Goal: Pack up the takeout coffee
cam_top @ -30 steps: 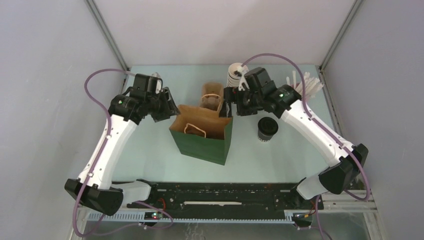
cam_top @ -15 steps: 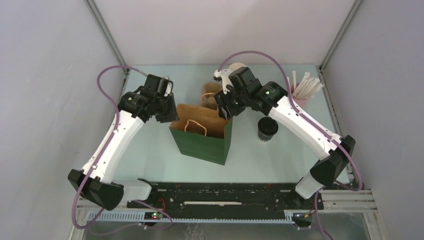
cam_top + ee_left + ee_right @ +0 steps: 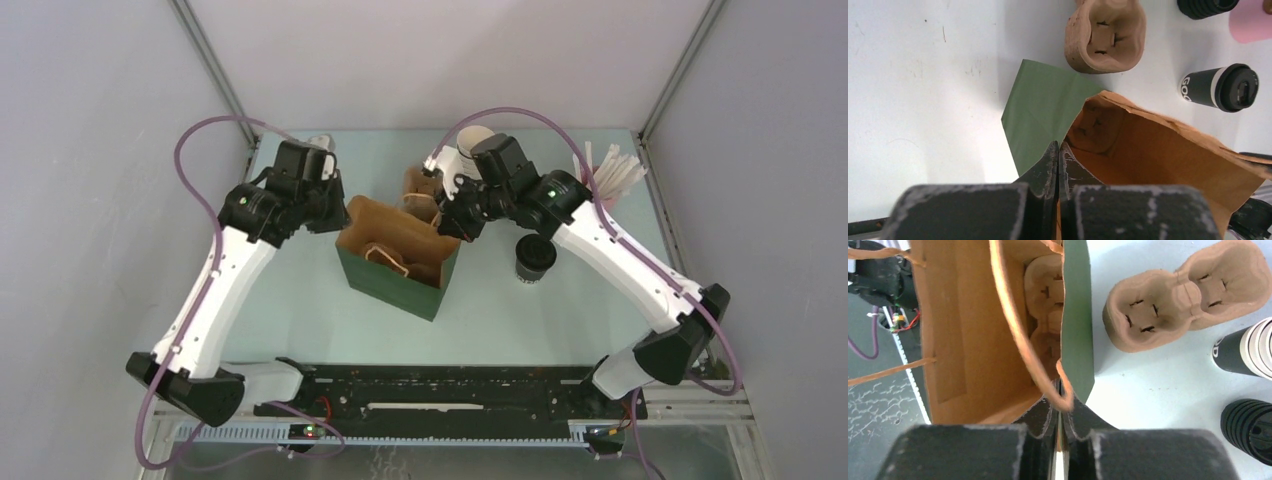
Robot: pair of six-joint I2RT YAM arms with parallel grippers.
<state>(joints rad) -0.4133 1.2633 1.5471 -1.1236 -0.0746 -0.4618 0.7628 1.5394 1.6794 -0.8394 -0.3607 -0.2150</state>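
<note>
The takeout coffee (image 3: 535, 258), a small dark cup under a black lid, stands on the table right of the green paper bag (image 3: 395, 270); it lies sideways in the left wrist view (image 3: 1220, 87). My left gripper (image 3: 335, 215) is shut on the bag's left rim (image 3: 1040, 110), one finger outside, one inside. My right gripper (image 3: 450, 225) is shut on the right rim (image 3: 1075, 315), where a paper handle (image 3: 1018, 340) loops past the fingertips. The bag's mouth is held open between them. A pulp cup carrier (image 3: 1043, 305) lies at the bottom inside. The coffee is out of the right wrist view.
A second pulp carrier (image 3: 420, 190) sits just behind the bag. A tall stack of white-rimmed cups (image 3: 475, 140) and a squat stack of black lids (image 3: 1248, 430) stand behind my right arm. A pink holder of straws (image 3: 605, 175) is at the back right.
Both grippers have closed on the bag's opposite rims. The right arm came left onto the rim, and the bag's mouth now stands wider, shifted slightly left.
</note>
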